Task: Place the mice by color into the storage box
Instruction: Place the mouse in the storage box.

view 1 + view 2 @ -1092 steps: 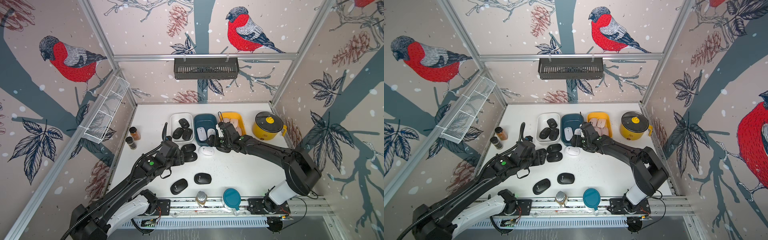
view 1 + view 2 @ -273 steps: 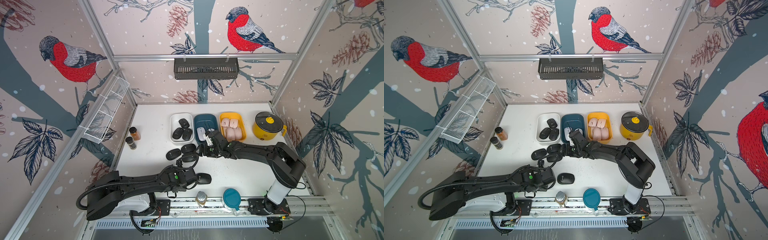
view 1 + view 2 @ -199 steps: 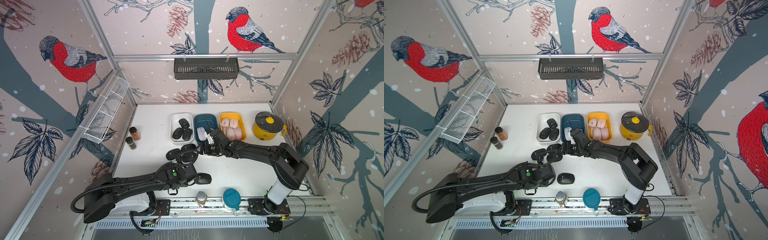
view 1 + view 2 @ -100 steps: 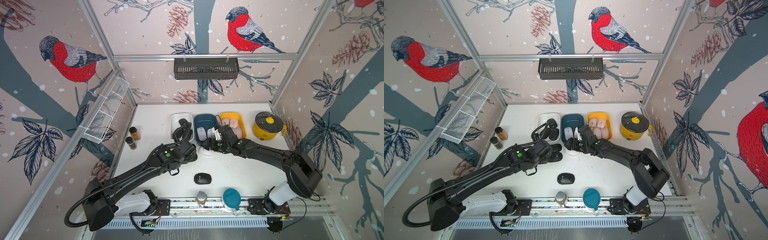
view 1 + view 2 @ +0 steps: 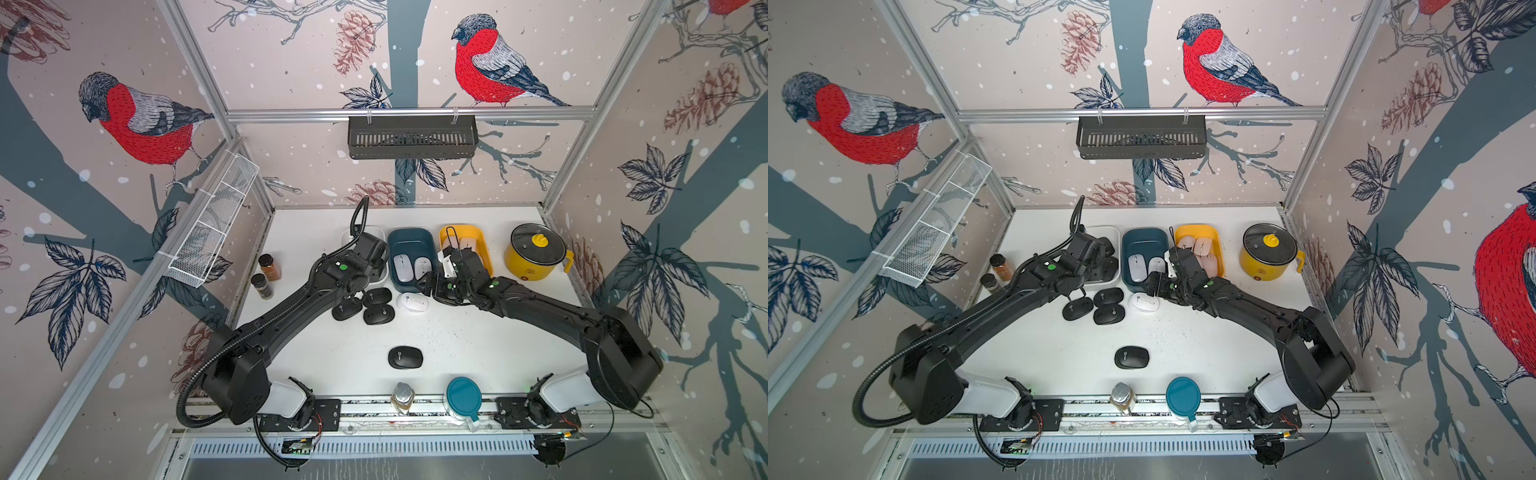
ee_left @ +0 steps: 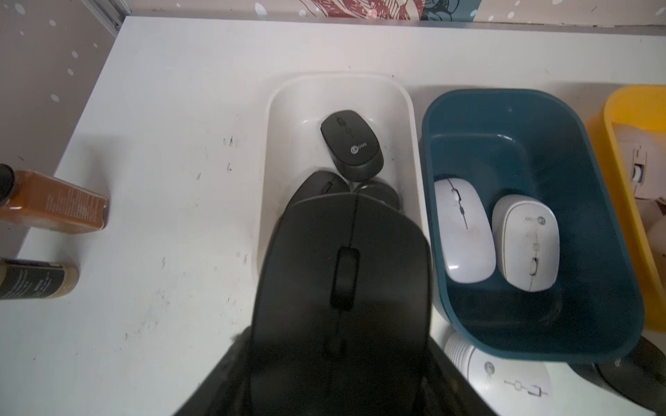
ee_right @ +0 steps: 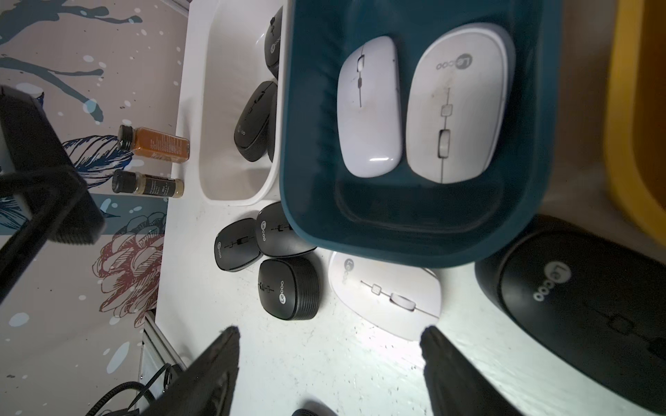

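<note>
Clamping a black mouse (image 6: pixel 342 288), button end pointing along the white bin (image 6: pixel 284 119), the left gripper (image 5: pixel 369 252) hangs upper-centre; right gripper (image 7: pixel 329 336) gapes empty.

Black, white and pink under red-breasted bullfinch wallpaper (image 5: pixel 486 66)
White plastic tub (image 6: pixel 288 144) at eleven o'clock holds black oval plastic mice (image 6: pixel 351 146); teal plastic tub (image 6: pixel 594 201) white oval mice (image 6: pixel 463 230); yellow plastic tub (image 5: pixel 1200 227) at one o'clock pale pink mice (image 5: pixel 1202 247).

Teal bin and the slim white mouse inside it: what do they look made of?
The teal bin: likely moulded plastic, semi-gloss; soft sheen on smooth rounded walls. The slim white mouse: likely glossy hard plastic; bright highlight at one end.
</note>
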`<state>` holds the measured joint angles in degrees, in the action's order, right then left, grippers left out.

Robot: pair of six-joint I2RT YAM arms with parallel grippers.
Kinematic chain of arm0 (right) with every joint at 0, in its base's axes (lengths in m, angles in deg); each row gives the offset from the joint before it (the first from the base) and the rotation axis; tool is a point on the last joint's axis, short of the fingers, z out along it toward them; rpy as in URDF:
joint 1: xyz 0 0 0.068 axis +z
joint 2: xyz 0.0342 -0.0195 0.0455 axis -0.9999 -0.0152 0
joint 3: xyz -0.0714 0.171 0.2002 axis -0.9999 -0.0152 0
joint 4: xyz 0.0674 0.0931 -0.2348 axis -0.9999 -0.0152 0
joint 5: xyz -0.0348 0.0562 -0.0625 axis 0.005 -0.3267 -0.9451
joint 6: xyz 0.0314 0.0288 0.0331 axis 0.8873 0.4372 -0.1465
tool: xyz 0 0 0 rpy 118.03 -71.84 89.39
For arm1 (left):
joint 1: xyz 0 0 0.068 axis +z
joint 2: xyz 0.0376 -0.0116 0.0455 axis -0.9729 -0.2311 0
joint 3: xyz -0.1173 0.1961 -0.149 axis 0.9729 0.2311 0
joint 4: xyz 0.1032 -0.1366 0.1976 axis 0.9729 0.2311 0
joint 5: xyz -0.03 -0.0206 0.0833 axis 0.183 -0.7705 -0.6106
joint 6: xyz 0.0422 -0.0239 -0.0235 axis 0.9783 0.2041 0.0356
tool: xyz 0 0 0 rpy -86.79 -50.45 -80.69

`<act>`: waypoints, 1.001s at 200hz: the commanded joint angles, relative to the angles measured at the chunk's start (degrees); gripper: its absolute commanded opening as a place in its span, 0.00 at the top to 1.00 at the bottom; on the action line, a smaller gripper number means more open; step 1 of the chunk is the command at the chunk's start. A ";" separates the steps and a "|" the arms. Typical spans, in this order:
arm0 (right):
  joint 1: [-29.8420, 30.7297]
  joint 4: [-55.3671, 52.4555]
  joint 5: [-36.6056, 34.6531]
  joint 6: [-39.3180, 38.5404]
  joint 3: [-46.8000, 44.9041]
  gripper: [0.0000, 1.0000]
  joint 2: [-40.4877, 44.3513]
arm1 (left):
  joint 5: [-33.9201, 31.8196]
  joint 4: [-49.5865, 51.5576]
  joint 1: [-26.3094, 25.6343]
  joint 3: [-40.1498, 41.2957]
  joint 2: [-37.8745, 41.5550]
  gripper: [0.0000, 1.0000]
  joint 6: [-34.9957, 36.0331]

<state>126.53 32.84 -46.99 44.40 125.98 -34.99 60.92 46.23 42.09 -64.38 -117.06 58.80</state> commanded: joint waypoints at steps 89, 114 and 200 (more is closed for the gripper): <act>-2.58 -1.65 -0.97 -2.81 1.02 0.20 -1.58 | 3.91 -9.93 8.17 -7.24 -15.64 0.49 4.92; -2.95 -1.55 -0.22 -2.88 2.11 0.20 -3.16 | 4.15 -11.16 9.66 -8.03 -18.85 0.50 4.91; -4.88 -2.00 0.82 -3.15 4.36 0.20 -6.57 | 4.99 -12.33 12.57 -13.94 -28.59 0.50 4.62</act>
<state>122.01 31.09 -46.83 42.06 129.78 -41.15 66.25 35.81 54.27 -76.84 -144.07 63.74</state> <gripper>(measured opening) 0.795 0.620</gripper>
